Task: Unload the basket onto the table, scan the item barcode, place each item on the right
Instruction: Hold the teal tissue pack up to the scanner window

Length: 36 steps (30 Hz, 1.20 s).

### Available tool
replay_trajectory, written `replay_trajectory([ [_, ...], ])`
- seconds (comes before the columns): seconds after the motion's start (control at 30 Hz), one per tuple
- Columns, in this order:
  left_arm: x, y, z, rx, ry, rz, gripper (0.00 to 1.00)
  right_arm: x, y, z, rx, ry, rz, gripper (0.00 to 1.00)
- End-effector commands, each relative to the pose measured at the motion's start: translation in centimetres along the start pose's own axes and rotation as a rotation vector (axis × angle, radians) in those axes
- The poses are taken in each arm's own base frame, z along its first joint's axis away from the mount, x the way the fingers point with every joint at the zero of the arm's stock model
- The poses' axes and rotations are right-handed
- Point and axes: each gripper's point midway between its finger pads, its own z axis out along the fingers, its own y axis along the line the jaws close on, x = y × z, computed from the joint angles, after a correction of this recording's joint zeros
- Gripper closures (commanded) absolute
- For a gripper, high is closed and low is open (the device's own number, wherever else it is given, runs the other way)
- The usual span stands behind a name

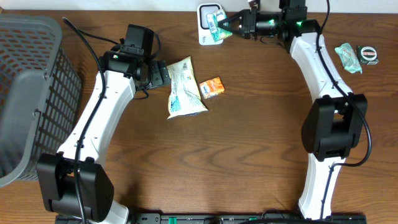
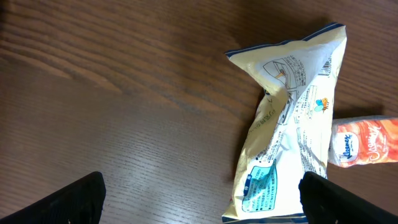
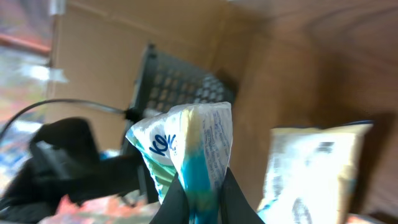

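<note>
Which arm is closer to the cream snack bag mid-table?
Left. The left fingers sit open right beside the snack bag; the right fingers are far off, pinching a tissue pack by the scanner.

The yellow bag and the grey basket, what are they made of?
The yellow bag looks like thin plastic film, a little shiny: it creases and crumples and has printing on it. The grey basket looks like hard, dull plastic, moulded into a grid of holes.
</note>
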Motion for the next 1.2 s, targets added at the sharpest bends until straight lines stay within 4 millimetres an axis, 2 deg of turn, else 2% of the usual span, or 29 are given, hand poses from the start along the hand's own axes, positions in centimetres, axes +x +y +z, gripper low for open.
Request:
replay_trajectory([
  [0.0,0.0,0.2,0.1,-0.005,0.003,-0.005,0.02,1.0,2.5,0.1,-0.108,0.075,0.037,0.99],
  [0.6,0.0,0.2,0.1,-0.005,0.003,-0.005,0.02,1.2,2.8,0.1,-0.127,0.085,0.009,0.99],
  [0.77,0.0,0.2,0.1,-0.005,0.003,-0.005,0.02,0.9,2.2,0.3,-0.093,0.059,-0.072,0.99],
  [0.83,0.0,0.2,0.1,-0.005,0.003,-0.005,0.03,0.4,0.3,0.7,0.012,0.014,-0.156,0.99],
  [0.93,0.0,0.2,0.1,-0.005,0.003,-0.005,0.02,0.5,-4.3,0.7,0.268,-0.021,-0.181,0.99],
  [1.0,0.0,0.2,0.1,-0.005,0.003,-0.005,0.03,1.0,-8.2,0.0,0.513,-0.019,-0.192,0.99],
  [1.07,0.0,0.2,0.1,-0.005,0.003,-0.005,0.02,1.4,-11.2,-1.3,0.746,0.002,-0.237,0.99],
  [1.1,0.0,0.2,0.1,-0.005,0.003,-0.005,0.02,1.4,-12.4,-2.1,0.863,0.015,-0.276,0.99],
  [1.17,0.0,0.2,0.1,-0.005,0.003,-0.005,0.02,1.2,-13.6,-2.9,1.029,0.042,-0.366,0.99],
])
